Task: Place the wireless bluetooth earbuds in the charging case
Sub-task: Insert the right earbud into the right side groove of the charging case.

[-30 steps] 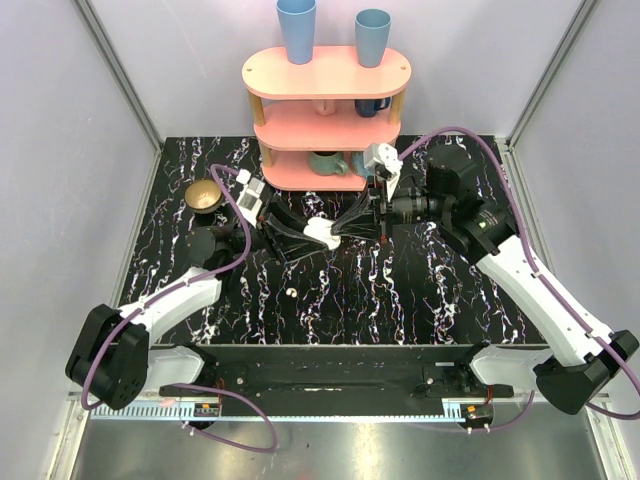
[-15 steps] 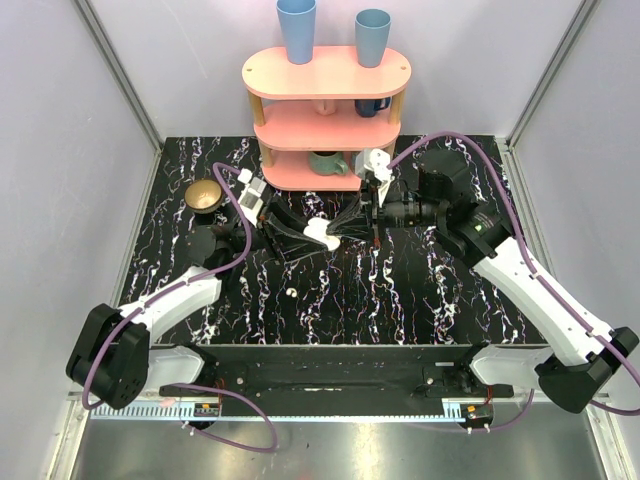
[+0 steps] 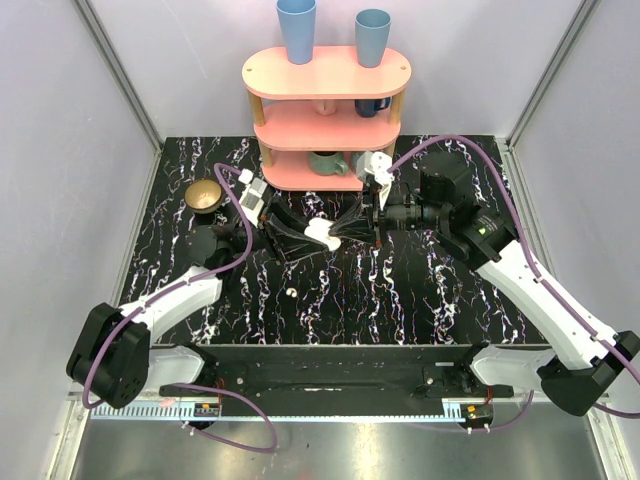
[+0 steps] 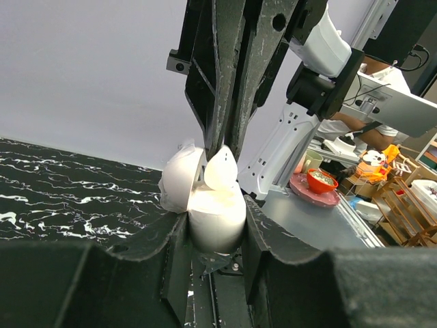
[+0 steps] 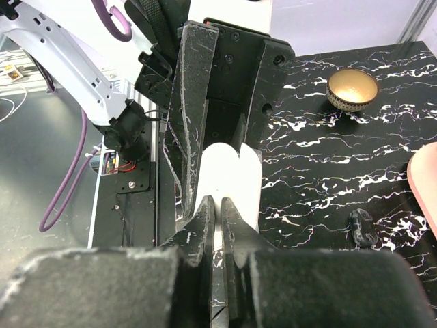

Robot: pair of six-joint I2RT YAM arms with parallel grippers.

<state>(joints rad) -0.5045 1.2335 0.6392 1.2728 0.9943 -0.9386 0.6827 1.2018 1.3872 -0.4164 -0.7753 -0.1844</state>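
**tabletop_tom:** Compared with a second back, the right gripper (image 3: 344,232) has slid left, right up to the charging case (image 3: 319,233). The case itself has stayed put.

**bench_kat:** Who's got the case?

**tabletop_tom:** The left gripper (image 3: 306,236). In its wrist view the black fingers (image 4: 171,239) are clamped on the lower half, one each side. The lid (image 4: 181,183) is flipped open and leans off to the left. This all sits mid-table (image 3: 430,290), just in front of the pink shelf (image 3: 325,125), with the bronze bowl (image 3: 205,196) off to the left.

**bench_kat:** And the right one, is it gripping anything?

**tabletop_tom:** Yep, it's pinched tight on one earbud (image 4: 221,169), with barely a sliver of gap between the tips. The bud is right at the open mouth of the case, just beside the lid. I can't tell if it's actually seated in its slot or only touching the rim.

**bench_kat:** Second bud?

**tabletop_tom:** There's a tiny pale speck on the marble closer to the arm bases, well apart from the case. It looks like the other earbud (image 3: 291,293), lying loose with neither arm near it.
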